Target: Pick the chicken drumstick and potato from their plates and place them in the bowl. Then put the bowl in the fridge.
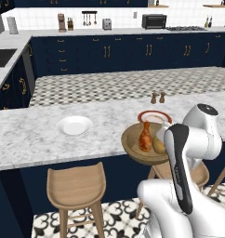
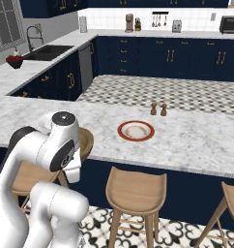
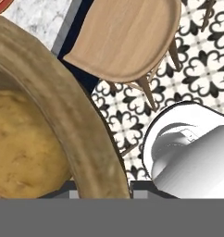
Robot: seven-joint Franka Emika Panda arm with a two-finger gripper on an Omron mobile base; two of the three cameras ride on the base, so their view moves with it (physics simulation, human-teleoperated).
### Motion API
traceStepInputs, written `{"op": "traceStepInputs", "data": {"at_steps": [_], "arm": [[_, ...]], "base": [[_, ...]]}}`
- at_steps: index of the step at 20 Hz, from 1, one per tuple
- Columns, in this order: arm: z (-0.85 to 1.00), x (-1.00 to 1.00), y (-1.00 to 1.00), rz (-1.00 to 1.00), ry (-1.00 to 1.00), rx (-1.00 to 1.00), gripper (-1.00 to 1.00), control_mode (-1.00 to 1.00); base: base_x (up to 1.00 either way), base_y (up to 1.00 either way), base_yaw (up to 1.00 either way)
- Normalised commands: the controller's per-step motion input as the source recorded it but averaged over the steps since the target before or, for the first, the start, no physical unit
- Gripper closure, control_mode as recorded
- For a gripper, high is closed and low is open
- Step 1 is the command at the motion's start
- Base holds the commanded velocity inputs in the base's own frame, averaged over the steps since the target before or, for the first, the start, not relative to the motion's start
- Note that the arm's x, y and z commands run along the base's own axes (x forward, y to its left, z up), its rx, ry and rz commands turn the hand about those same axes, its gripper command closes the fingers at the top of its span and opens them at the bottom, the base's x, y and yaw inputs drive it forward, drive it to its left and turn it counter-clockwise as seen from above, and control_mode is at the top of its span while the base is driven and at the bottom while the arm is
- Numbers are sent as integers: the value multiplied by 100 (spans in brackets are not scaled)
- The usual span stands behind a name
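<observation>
The wooden bowl (image 1: pixel 131 145) hangs past the counter's front edge, above a stool, and carries the orange-brown chicken drumstick (image 1: pixel 145 135) and the tan potato (image 1: pixel 159 147) side by side. In the hand view the bowl's thick rim (image 3: pixel 63 106) runs down between the fingers of my gripper (image 3: pixel 104 192), which is shut on it, with the potato (image 3: pixel 21 148) just inside. A slice of the bowl (image 2: pixel 86 140) peeks out behind my arm in the right base view. The red-rimmed plate (image 1: pixel 154 115) (image 2: pixel 136 131) and the white plate (image 1: pixel 74 125) lie bare on the counter. The fridge is out of view.
Wooden stools (image 1: pixel 77 183) (image 2: pixel 136 189) (image 3: pixel 127 37) line the marble counter's (image 1: pixel 30 139) front. Two shakers (image 1: pixel 157 98) (image 2: pixel 158 109) stand behind the red-rimmed plate. Navy cabinets and a sink (image 2: pixel 46 51) lie beyond the tiled aisle.
</observation>
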Motion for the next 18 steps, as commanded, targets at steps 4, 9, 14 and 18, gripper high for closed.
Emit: {"op": "traceStepInputs", "data": {"at_steps": [4,9,14,18], "arm": [[0,0,0,0,0,0,100,100],[0,0,0,0,0,0,100,100],[0,0,0,0,0,0,100,100],[0,0,0,0,0,0,100,100]], "base": [[-96,-17,-2],[-73,-16,-30],[3,16,-91],[1,17,-94]]}}
